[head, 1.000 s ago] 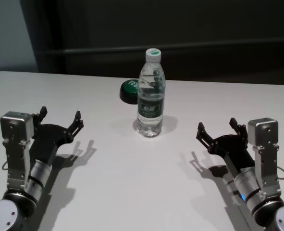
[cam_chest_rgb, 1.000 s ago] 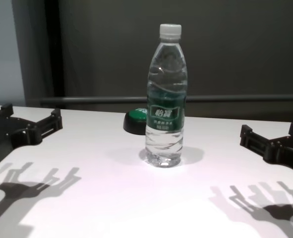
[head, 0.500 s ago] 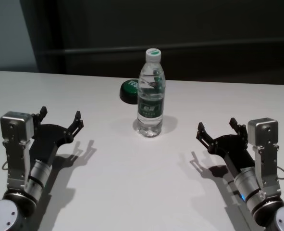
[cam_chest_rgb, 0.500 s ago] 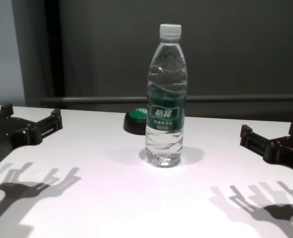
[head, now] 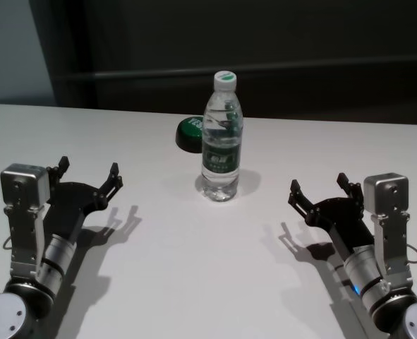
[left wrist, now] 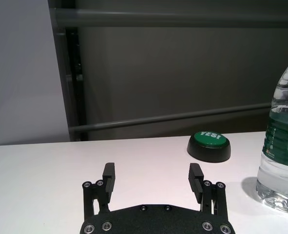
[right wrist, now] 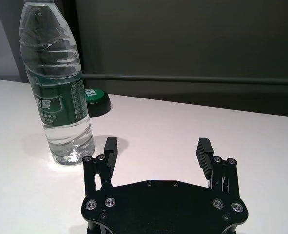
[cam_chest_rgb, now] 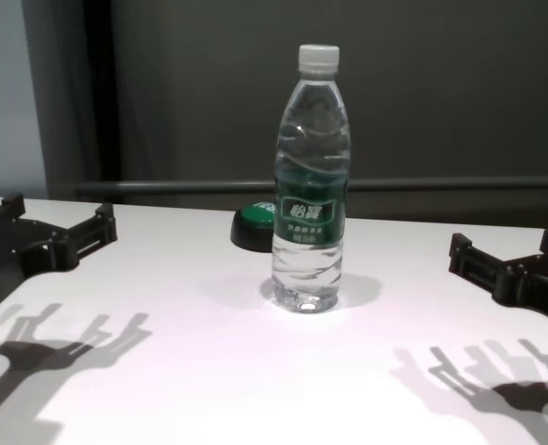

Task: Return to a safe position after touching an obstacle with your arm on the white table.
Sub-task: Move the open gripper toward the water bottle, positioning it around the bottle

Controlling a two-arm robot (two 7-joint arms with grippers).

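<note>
The obstacle [head: 221, 141], a tall clear water bottle with a white cap and dark green label, stands upright mid-way across the white table [head: 194, 268]; it also shows as the obstacle [cam_chest_rgb: 311, 185], the obstacle [left wrist: 282, 146] and the obstacle [right wrist: 56, 92]. My left gripper [head: 88, 175] hovers low at the near left, open and empty, well apart from the bottle. Its fingertips [left wrist: 108, 173] hold nothing. My right gripper [head: 319, 187] sits at the near right, open too, with nothing between its fingers [right wrist: 111, 146]. Neither arm touches the bottle.
A low black button with a green top [head: 189, 132] lies just behind and left of the bottle, also seen as the button [cam_chest_rgb: 255, 225]. A dark wall with a rail [head: 300, 67] runs behind the table's far edge.
</note>
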